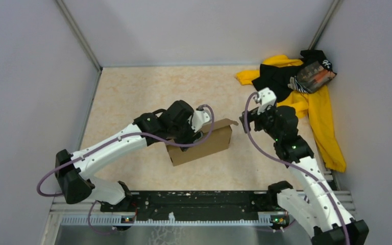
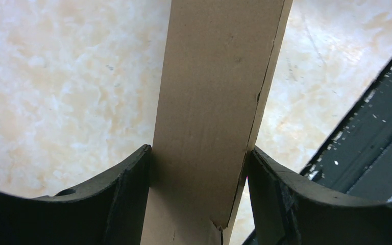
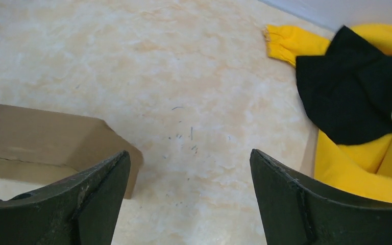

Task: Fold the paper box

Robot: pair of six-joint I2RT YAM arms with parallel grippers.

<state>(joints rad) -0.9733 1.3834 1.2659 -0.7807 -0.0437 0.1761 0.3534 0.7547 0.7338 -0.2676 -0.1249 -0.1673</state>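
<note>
The paper box point(image 1: 201, 145) is plain brown cardboard, held up in the air over the middle of the table with a flap raised at its right end. My left gripper point(image 1: 188, 133) comes down over its top left part and is shut on the box. In the left wrist view both black fingers point(image 2: 127, 194) press the sides of a cardboard wall point(image 2: 212, 112). My right gripper point(image 1: 249, 118) is open and empty just right of the box. In the right wrist view the box's end point(image 3: 46, 143) lies behind my left finger point(image 3: 92, 199).
A yellow-and-black cloth pile point(image 1: 306, 92) lies at the back right, reaching down the right edge; it also shows in the right wrist view point(image 3: 357, 97). The black base rail point(image 1: 199, 201) runs along the near edge. Grey walls close in the table.
</note>
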